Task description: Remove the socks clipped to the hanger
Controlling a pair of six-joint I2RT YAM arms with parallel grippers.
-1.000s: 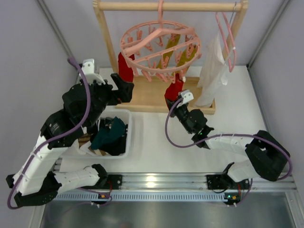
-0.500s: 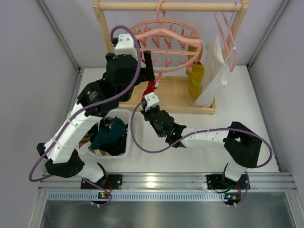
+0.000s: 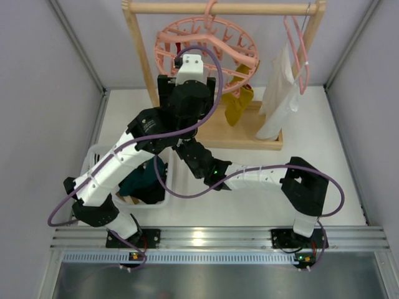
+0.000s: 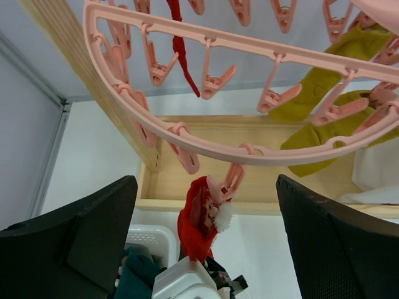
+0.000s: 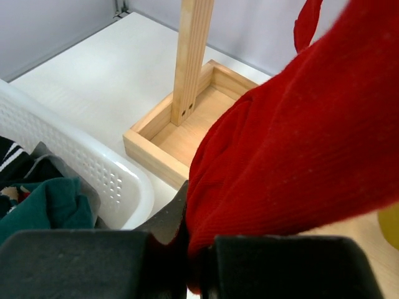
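Red sock (image 4: 196, 218) is light, limp knit — not fragile, just stretchy, so I'd grip low on the fabric and pull it down out of the pink clip (image 4: 232, 180) on the rim of the round hanger (image 4: 249, 151). Right gripper (image 5: 199, 265) is clamped on its lower end from below; left gripper (image 4: 206, 187) sits spread wide under that clip, holding nothing — mustard socks (image 4: 324, 134) hang further along the rim.

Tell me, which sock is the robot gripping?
The red sock, pinched between the right arm's fingers; the yellow socks and the other red one hang untouched.
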